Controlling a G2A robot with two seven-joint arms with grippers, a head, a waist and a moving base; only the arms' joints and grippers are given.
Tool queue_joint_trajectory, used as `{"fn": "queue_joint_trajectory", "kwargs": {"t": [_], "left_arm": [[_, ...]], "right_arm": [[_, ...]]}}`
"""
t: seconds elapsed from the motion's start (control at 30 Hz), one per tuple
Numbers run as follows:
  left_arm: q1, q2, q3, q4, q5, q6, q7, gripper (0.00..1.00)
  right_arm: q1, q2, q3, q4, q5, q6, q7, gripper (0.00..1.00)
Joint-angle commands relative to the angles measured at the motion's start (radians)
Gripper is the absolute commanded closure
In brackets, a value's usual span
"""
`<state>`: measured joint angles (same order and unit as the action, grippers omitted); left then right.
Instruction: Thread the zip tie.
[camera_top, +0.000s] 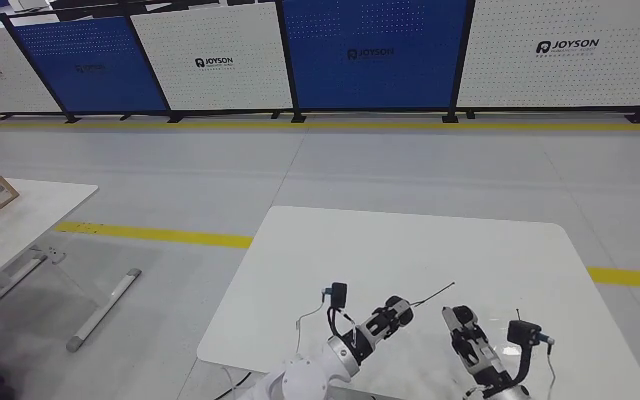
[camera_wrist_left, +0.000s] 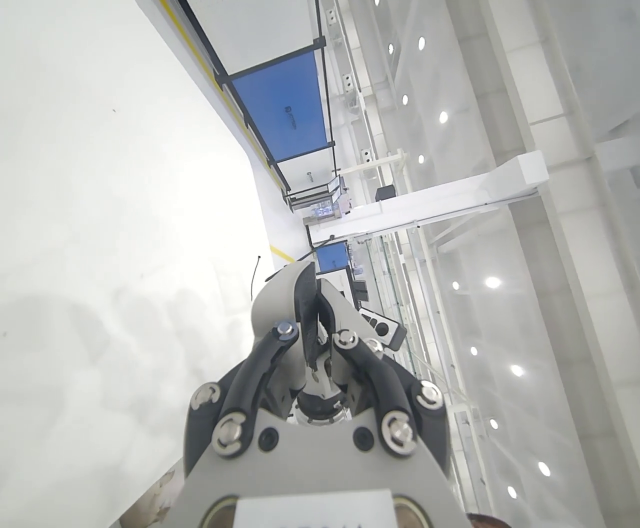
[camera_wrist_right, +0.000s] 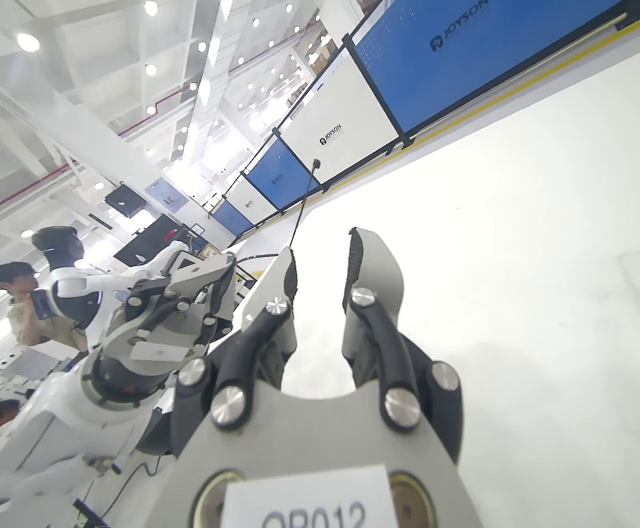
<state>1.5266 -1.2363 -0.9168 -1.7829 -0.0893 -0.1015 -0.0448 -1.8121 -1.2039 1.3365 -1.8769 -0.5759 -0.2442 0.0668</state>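
Observation:
A thin black zip tie sticks out over the white table from my left gripper, which is shut on its tail end. In the left wrist view the closed gripper has the zip tie showing beside one finger, small head at the far end. My right gripper is just right of the tie, open and holding nothing. In the right wrist view the open gripper has the zip tie rising past one fingertip, head up; my left gripper is close alongside.
Both grippers are near the table's front edge; the white top stretches away behind them to a far edge. Another white table stands to the left across the floor. Blue and white panels line the back.

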Motion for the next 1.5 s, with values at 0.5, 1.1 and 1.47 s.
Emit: {"fn": "queue_joint_trajectory", "kwargs": {"t": [0.5,1.1,1.47], "left_arm": [[0.023,0.012,0.011,-0.017,0.171,-0.043,-0.032,1.00],[0.019,0.013,0.018,-0.014,0.180,-0.040,-0.045,1.00],[0.019,0.012,0.021,-0.013,0.180,-0.039,-0.036,1.00]], "right_arm": [[0.016,0.003,0.023,-0.002,0.092,-0.020,0.069,0.78],[0.015,0.004,0.031,0.002,0.099,-0.035,0.059,0.94],[0.013,0.004,0.031,0.004,0.098,-0.042,0.057,1.00]]}}
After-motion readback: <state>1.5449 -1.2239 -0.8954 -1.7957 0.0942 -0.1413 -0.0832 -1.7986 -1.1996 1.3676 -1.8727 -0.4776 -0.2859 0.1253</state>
